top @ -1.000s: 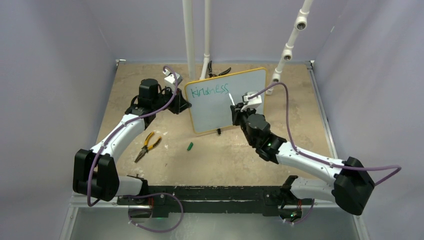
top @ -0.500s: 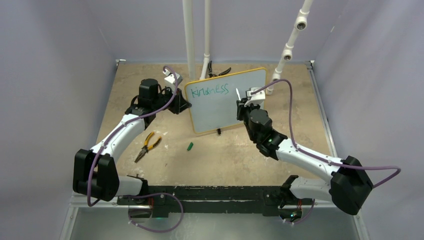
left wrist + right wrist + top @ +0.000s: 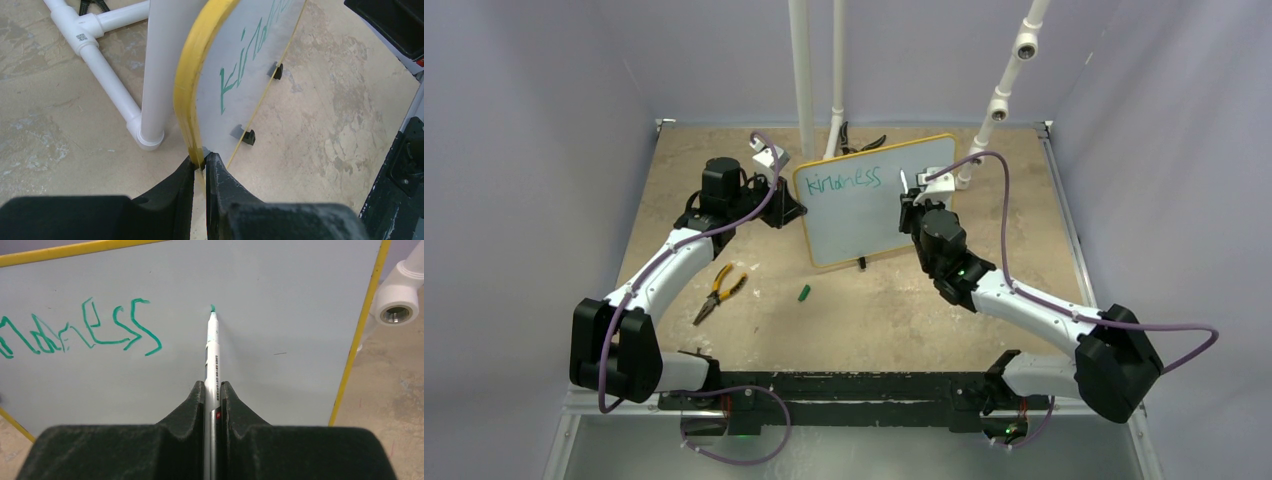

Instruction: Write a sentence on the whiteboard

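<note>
Board: I have the whiteboard [image 3: 864, 228] standing on its small black feet at 12 o'clock from the arm bases, just in front of the white pipes [image 3: 804, 80].
Writing so far: one green word, "kindness" [image 3: 844, 182], runs along the top of the board; the rest of the face is blank.
Left hand: the left gripper [image 3: 201, 167] is closed on the yellow frame at the board's 9 o'clock edge, one finger on each face, steadying it.
Right hand: the right gripper [image 3: 213, 390] is clamped around the barrel of the marker [image 3: 212, 347], which points to 12 o'clock in the wrist view.
Marker tip: it sits at 3 o'clock of the last "s", apart from it by a word gap, with a small green dot at the point. It looks to be touching the face, though I cannot be sure.
Step in hand: I judge this to be the start of the second word.
Doing it well: I would press lightly and evenly, hold the marker close to square on the face, and match the height of the first word. Space toward the 3 o'clock frame is short, so letters should be narrow, or the line should drop toward 6 o'clock.
Risk: pushing too hard could rock the board back toward the pipes or twist it in the left pinch.
Loose items: pliers [image 3: 717, 290] and a green cap [image 3: 804, 293] lie on the table [image 3: 724, 330] at 7 o'clock of the board, well apart from it.
</note>
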